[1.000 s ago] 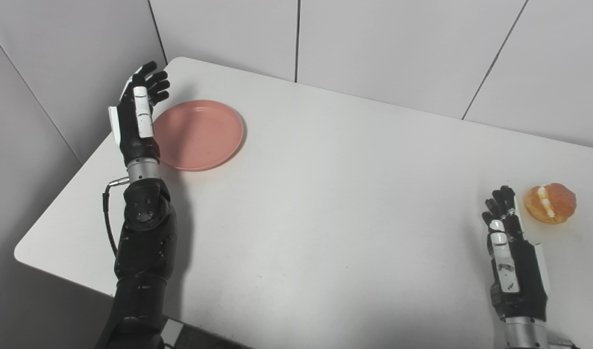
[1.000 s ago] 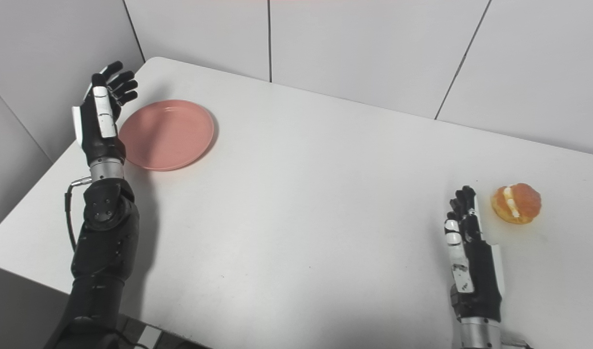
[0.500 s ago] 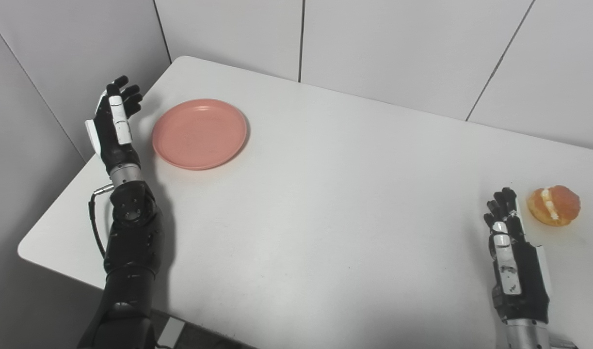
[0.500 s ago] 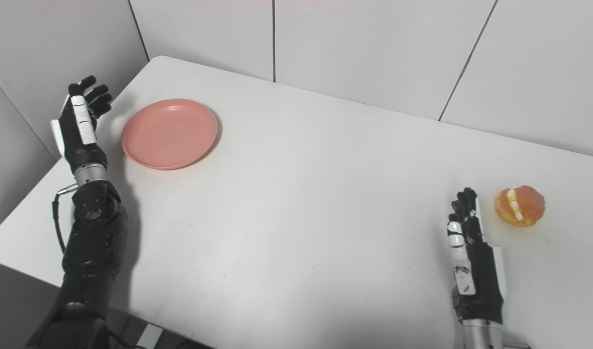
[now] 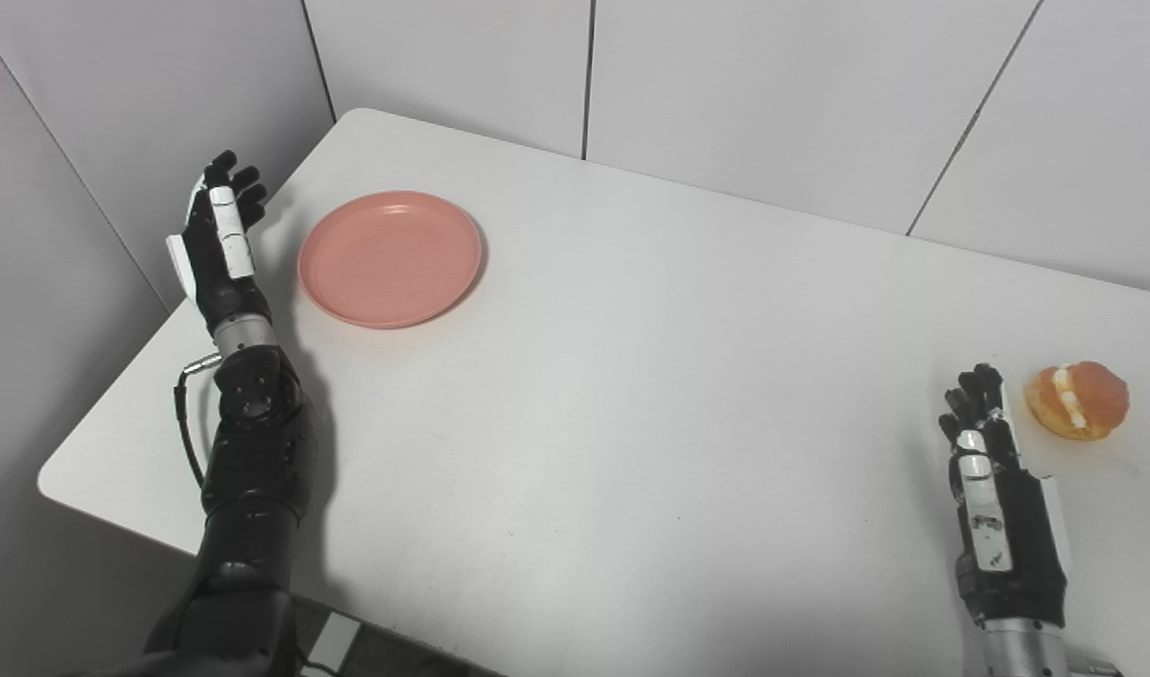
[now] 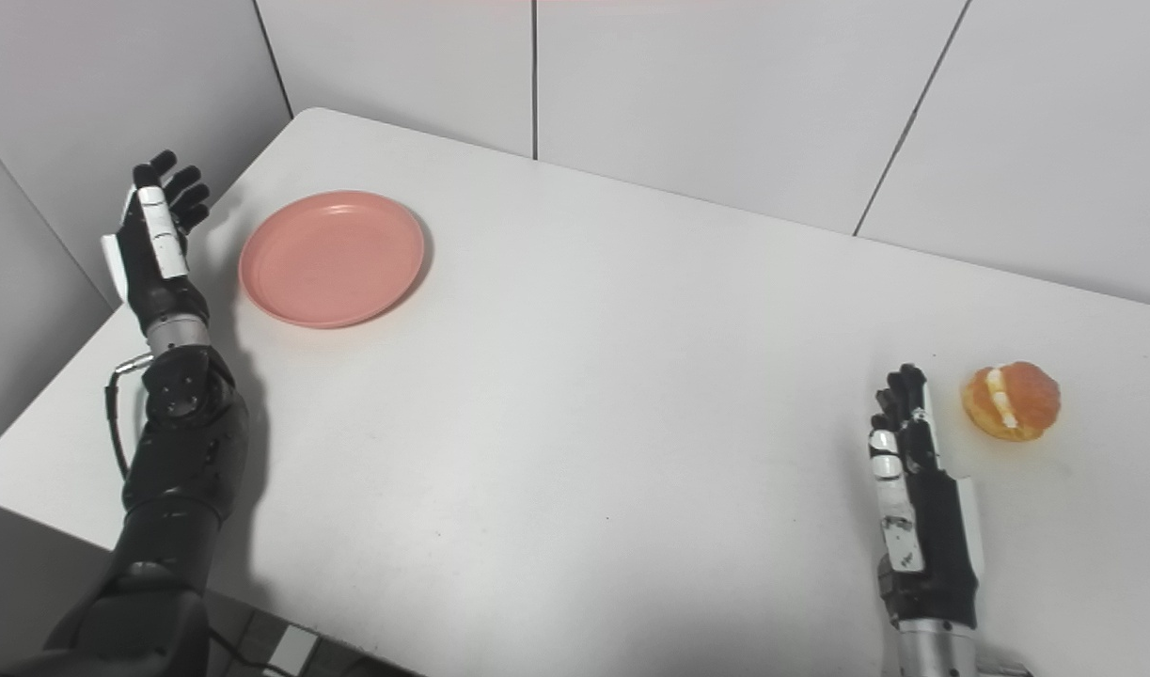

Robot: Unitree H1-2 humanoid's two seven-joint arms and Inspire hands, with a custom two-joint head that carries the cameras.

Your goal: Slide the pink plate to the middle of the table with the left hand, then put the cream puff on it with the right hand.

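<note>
Round, smooth pink plate [image 5: 390,258] beside empty left hand [image 5: 215,249].

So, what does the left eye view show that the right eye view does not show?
Left eye only: the table's rounded near-left corner, whole. Right eye only: a wider bare strip beyond the cream puff. Both: the pink plate far left, the open left hand beside it, apart, and the open right hand near the puff.
</note>
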